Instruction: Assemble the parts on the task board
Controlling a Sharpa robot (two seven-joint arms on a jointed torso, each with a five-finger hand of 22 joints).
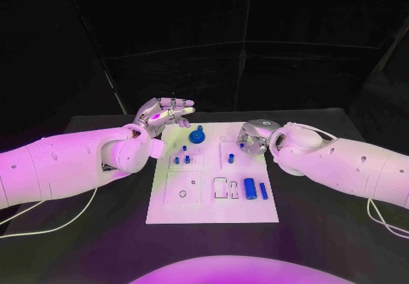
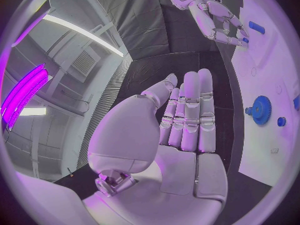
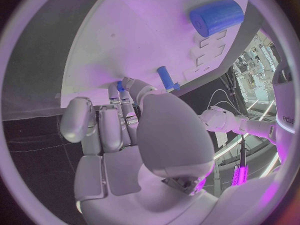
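In the head view the white task board (image 1: 213,198) lies in the middle of the black desk (image 1: 332,225). The left hand (image 1: 164,112) hovers over the desk just off the board's far left corner, fingers stretched out side by side, holding nothing. The right hand (image 1: 254,137) is curled over the board's far right corner with a small blue part (image 1: 243,144) at its fingertips, not yet gripped. On the board stand a blue gear (image 1: 197,136), a blue peg (image 1: 231,158) and two short blue pins (image 1: 181,159), and nearer the robot lie a thick blue cylinder (image 1: 250,188) and a thin blue rod (image 1: 263,190). In the left wrist view the left hand (image 2: 187,120) shows straight fingers side by side, empty, with the gear (image 2: 261,109) on the board (image 2: 265,150) beside it and the right hand (image 2: 215,20) beyond. In the right wrist view the right hand (image 3: 125,130) has its fingertips around the small blue part (image 3: 120,86) against the board (image 3: 144,40), near the peg (image 3: 164,78), with the cylinder (image 3: 216,17) farther off.
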